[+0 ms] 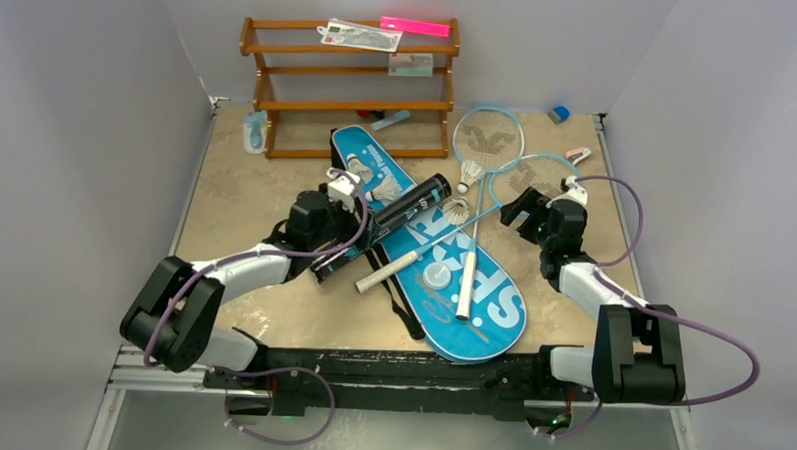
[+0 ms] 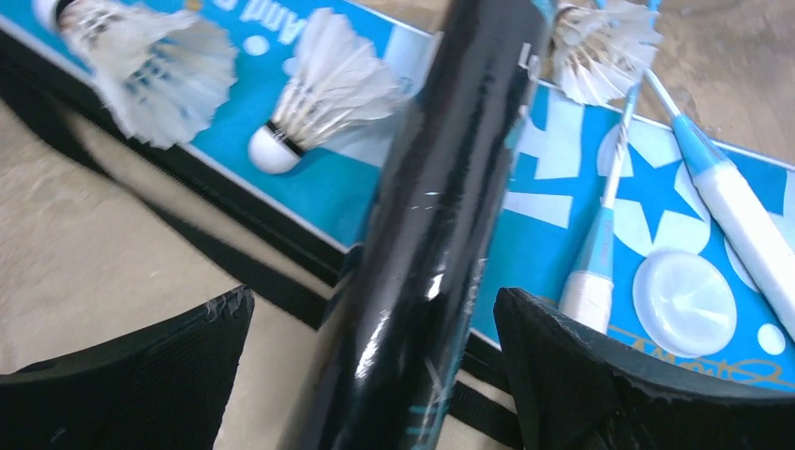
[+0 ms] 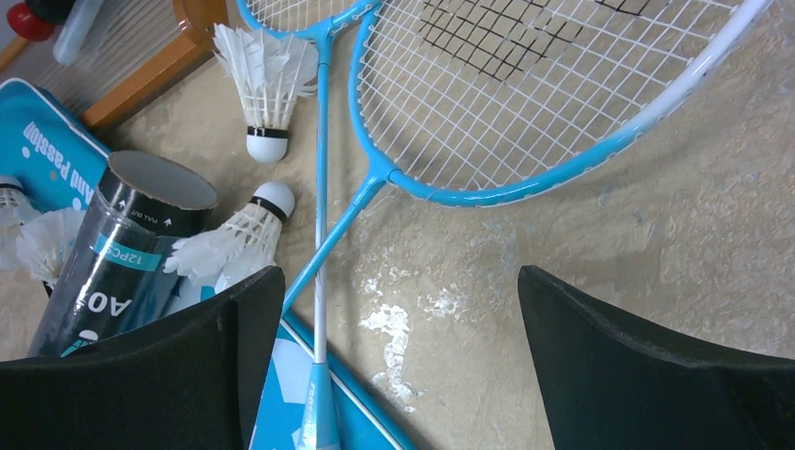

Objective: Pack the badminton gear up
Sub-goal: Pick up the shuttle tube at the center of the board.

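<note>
1. The beige stone-patterned tabletop (image 1: 245, 195) carries all the gear.
2. The blue racket-shaped bag lettered "SPORT" (image 1: 492, 308) lies flat and diagonal across the middle.
3. The brown wooden rack (image 1: 349, 103) stands at the far edge.
4. The 2 light-blue-framed rackets (image 1: 488, 138) have their heads on the tabletop and their white handles on the bag.
5. The long black tube (image 1: 410, 207) lies across the bag.
6. The left tool (image 2: 375, 319) is spread, straddling the tube without touching it. The right tool (image 3: 401, 281) is spread over bare tabletop beside the racket shafts.
7. Of the white feather shuttlecocks (image 1: 470, 174), 2 lie on the bag and 2 lie near the shafts.
</note>
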Motion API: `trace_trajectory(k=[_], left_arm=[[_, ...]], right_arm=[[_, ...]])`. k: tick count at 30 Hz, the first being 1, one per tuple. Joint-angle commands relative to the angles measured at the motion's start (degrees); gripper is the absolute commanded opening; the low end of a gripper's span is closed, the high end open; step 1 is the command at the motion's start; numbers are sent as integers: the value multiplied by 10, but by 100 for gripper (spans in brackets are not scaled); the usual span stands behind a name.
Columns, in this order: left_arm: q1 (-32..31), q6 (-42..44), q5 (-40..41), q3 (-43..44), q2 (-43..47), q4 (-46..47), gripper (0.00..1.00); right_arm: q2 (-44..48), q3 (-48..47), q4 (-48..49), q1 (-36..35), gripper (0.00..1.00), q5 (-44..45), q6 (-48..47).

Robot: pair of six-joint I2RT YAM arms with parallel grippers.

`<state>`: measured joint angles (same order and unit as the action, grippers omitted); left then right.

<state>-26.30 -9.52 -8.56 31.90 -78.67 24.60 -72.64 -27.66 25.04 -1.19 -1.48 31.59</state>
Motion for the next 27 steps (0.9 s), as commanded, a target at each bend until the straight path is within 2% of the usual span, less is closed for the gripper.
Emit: trace_trajectory(k=[1, 9, 14, 15, 16, 19, 27], left_arm=[[-34, 58, 9, 48, -28, -30, 99], [-49, 63, 58, 94, -91, -78, 97], [-60, 67, 74, 125, -132, -109, 91], [-62, 68, 80, 131, -137, -116, 88], [-63, 68, 82, 136, -139, -121, 81], [-63, 67, 74, 129, -124, -111, 67], [-63, 68, 4, 43, 2, -30, 50]], right_arm=[[-3, 0, 22, -2, 95, -16, -13], [-12, -2, 39, -3, 93, -42, -20], [-9, 0, 41, -3, 92, -45, -22], [-8, 0, 42, -3, 92, -46, -23], [-9, -1, 42, -3, 92, -49, -24], [-10, -3, 44, -3, 91, -60, -27], [-7, -8, 67, -8, 93, -137, -35]])
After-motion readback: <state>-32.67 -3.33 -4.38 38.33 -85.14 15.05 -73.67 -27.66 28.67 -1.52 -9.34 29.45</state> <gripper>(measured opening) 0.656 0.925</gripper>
